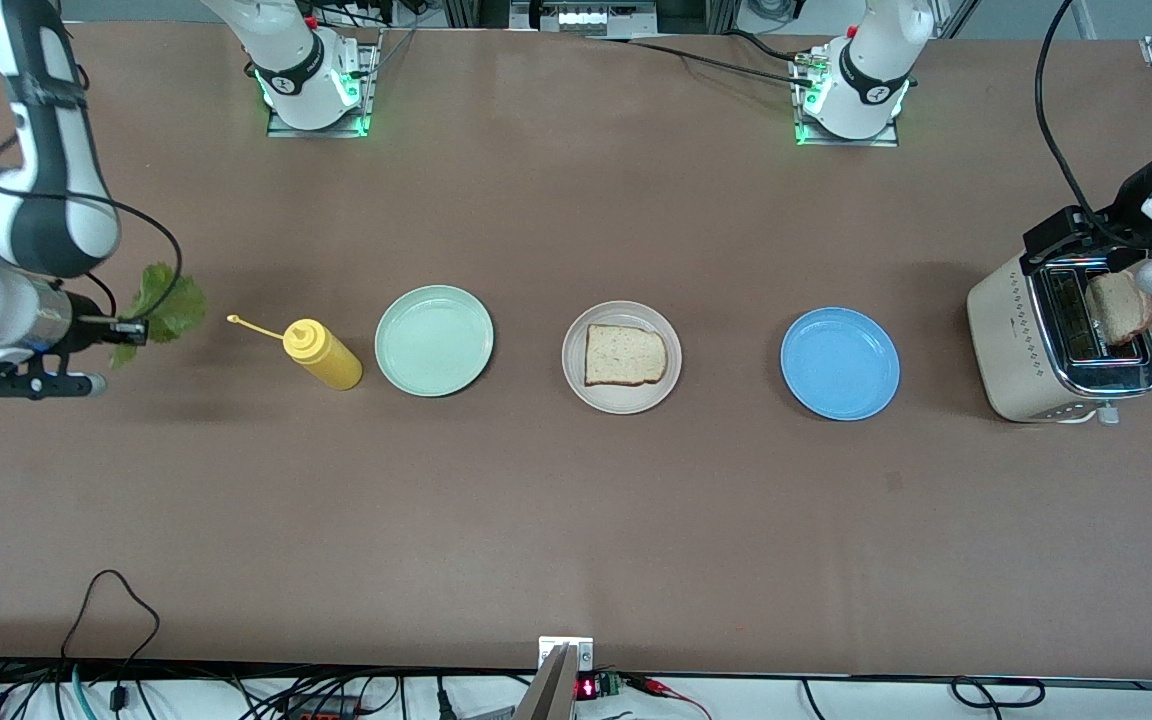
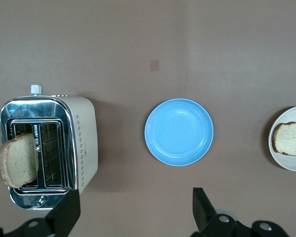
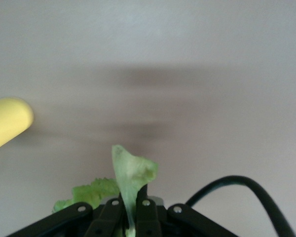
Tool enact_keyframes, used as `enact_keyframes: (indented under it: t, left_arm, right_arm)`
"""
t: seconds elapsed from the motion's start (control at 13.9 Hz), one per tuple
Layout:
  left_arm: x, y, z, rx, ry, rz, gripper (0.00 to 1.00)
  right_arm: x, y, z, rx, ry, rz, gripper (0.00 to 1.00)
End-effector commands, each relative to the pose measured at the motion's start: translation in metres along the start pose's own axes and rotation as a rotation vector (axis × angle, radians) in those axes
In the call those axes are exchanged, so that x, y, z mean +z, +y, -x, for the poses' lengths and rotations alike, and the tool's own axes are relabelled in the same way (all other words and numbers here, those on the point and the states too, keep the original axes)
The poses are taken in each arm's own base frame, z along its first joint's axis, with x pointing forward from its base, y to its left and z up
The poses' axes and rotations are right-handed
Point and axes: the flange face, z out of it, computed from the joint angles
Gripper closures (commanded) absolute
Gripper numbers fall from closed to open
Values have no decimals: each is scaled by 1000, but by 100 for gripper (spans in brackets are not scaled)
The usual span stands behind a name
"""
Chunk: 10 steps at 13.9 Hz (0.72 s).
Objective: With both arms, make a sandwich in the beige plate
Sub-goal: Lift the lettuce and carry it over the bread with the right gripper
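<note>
A crinkly green lettuce leaf (image 1: 164,303) hangs in the air near the right arm's end of the table, with my right gripper (image 1: 136,330) shut on it. In the right wrist view the lettuce (image 3: 130,175) is pinched between the closed jaws of the right gripper (image 3: 130,210). The beige plate (image 1: 626,400) sits mid-table with one toast slice (image 1: 624,355) lying on it. A second slice (image 1: 1119,307) pokes out of the toaster (image 1: 1021,340). My left gripper (image 2: 135,210) hovers by the toaster (image 2: 81,143), open and holding nothing.
A yellow mustard bottle (image 1: 324,356) lies between the lettuce and a mint green plate (image 1: 434,340). A blue plate (image 1: 839,363) sits between the beige plate and the toaster. Cables run along the table edge nearest the front camera.
</note>
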Motion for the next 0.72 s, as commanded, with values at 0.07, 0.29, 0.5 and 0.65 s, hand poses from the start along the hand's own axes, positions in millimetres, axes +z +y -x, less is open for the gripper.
enact_keyframes:
  t: [0.07,0.29,0.5,0.65]
  left_arm:
    - [-2,-1,6,6,-2,7,0]
    - [1,-8,3,7,0,4,0]
    - [1,-8,3,8,-3,3,0]
    - [2,-8,4,8,-6,3,0]
  right_arm:
    - [-56,-13,15,47,-66,-127,100]
    - [-70,-72,11,192,-89,-244,100]
    - [-71,-162,12,383,-135,-258,100]
    - [-71,-222,8,534,-128,-318,100]
